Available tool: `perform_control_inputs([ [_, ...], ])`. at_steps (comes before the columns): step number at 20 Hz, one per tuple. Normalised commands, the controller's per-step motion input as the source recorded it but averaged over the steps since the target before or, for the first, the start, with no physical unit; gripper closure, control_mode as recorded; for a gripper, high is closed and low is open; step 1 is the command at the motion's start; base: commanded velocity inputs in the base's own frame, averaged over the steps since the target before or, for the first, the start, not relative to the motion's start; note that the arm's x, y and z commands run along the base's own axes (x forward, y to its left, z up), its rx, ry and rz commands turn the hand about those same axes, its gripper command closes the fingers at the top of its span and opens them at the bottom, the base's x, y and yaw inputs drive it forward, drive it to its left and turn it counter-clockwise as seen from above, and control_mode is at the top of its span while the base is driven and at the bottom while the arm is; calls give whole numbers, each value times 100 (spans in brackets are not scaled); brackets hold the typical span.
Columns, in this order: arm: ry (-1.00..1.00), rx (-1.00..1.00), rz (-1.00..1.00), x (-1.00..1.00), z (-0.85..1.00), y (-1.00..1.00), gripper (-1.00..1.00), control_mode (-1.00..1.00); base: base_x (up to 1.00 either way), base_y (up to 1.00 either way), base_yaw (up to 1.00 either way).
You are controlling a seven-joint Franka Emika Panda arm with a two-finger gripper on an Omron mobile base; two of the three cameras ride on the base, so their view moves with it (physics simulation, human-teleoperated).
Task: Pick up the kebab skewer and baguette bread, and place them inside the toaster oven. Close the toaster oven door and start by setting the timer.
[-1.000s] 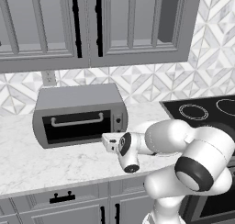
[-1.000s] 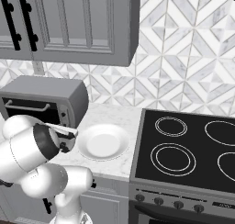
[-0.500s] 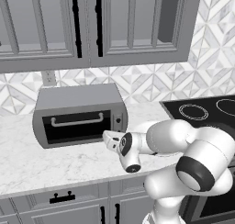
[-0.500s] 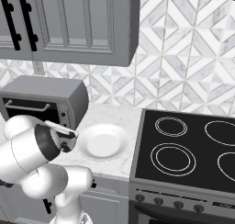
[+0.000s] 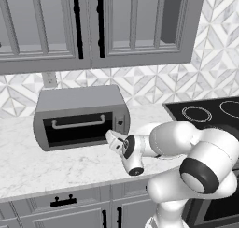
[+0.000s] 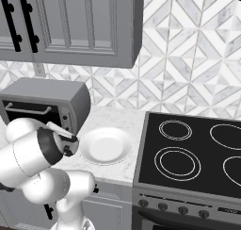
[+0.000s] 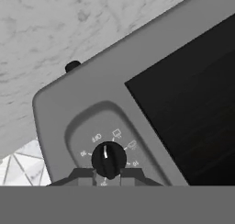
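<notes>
The grey toaster oven (image 5: 79,103) stands on the marble counter, and its dark-glass door (image 5: 77,129) is up and shut under the bar handle (image 5: 78,123). My gripper (image 5: 115,137) sits at the right-hand control panel (image 5: 121,124). In the hand view the black timer knob (image 7: 108,159) lies between my fingertips (image 7: 80,175), which press its sides, and its white pointer aims near the off mark. The door glass (image 7: 193,103) is dark. From the right base view, the gripper (image 6: 64,132) meets the oven (image 6: 47,99) at its panel. The kebab skewer and baguette bread are hidden.
A bare white plate (image 6: 106,145) rests on the counter just right of the oven. The black stovetop (image 6: 197,153) lies further right. Grey wall cabinets (image 5: 93,26) hang above. The counter's front edge (image 5: 56,187) runs below my arm.
My gripper has twisted in place at the oven's control panel. The oven, door and plate have stayed put.
</notes>
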Motion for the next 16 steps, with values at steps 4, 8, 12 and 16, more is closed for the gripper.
perform_control_inputs([
  [4,0,21,-4,21,0,28,100,-100,0,0,0],
  [8,0,23,-6,26,0,31,100,-100,0,0,0],
  [12,0,24,-6,25,0,36,100,-100,0,0,0],
  [16,0,23,-5,29,0,50,100,-100,0,0,0],
])
